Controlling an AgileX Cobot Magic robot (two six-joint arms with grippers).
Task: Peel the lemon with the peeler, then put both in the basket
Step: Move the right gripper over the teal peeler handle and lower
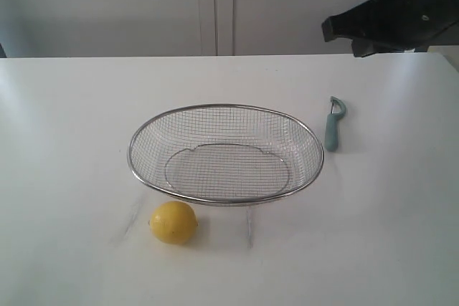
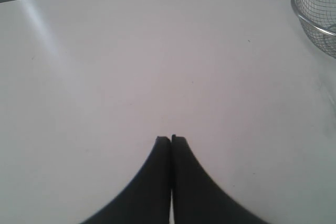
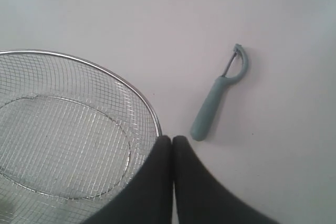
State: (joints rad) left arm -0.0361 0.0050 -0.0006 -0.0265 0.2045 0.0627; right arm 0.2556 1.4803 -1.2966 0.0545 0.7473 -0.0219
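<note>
The yellow lemon (image 1: pixel 173 222) rests on the white table in front of the basket's left end. The wire-mesh basket (image 1: pixel 136 172) stands empty mid-table; part of its rim (image 2: pixel 302 18) shows in the left wrist view and its rim (image 3: pixel 137 95) in the right wrist view. The teal peeler (image 1: pixel 333 125) lies flat just right of the basket, head pointing away; in the right wrist view the peeler (image 3: pixel 215 97) lies just beyond my right gripper (image 3: pixel 172 139), which is shut and empty. My left gripper (image 2: pixel 171 139) is shut over bare table. The lemon is out of the left wrist view and shows dimly through the mesh in the right.
The right arm's dark body (image 1: pixel 391 16) hangs high at the exterior view's top right, above the table's far edge. A pale wall with a vertical seam (image 1: pixel 215 5) stands behind the white table (image 1: pixel 64 127).
</note>
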